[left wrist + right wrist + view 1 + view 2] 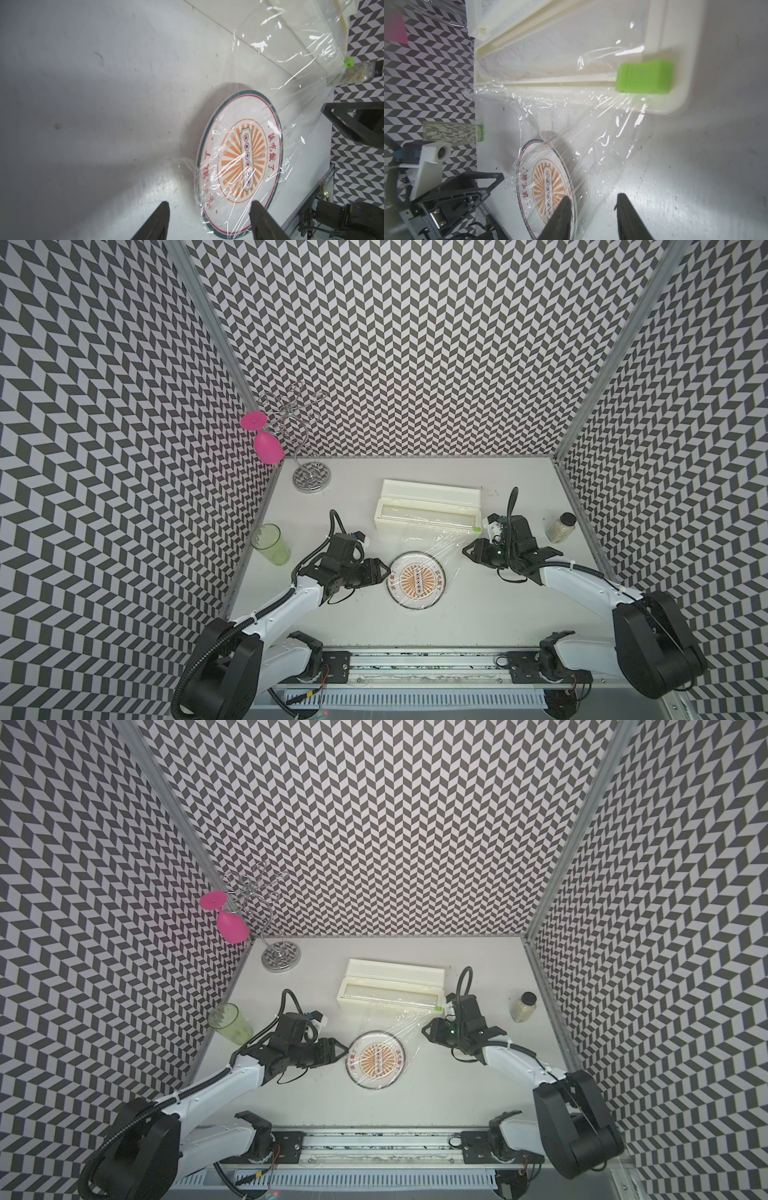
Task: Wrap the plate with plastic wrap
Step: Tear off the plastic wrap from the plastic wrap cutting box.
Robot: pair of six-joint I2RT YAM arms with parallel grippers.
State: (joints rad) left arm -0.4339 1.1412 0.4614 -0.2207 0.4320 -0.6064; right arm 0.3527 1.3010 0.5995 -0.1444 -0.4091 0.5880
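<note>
Left gripper, jaws wide and empty, sits just beside the plate. Across the plate, the right gripper holds its jaws narrower but apart. Plastic wrap drapes over the plate from the dispenser box behind it. The plate lies flat on the white table between chevron walls, its centre band roughly at right angles to that box's long side.

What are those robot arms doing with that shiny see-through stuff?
Two robot arms are covering the plate with plastic wrap. The film lies crinkled across the plate and stretches back to the long dispenser box. The left gripper and right gripper sit on either side of the plate, jaws apart, neither clearly gripping anything.
</note>
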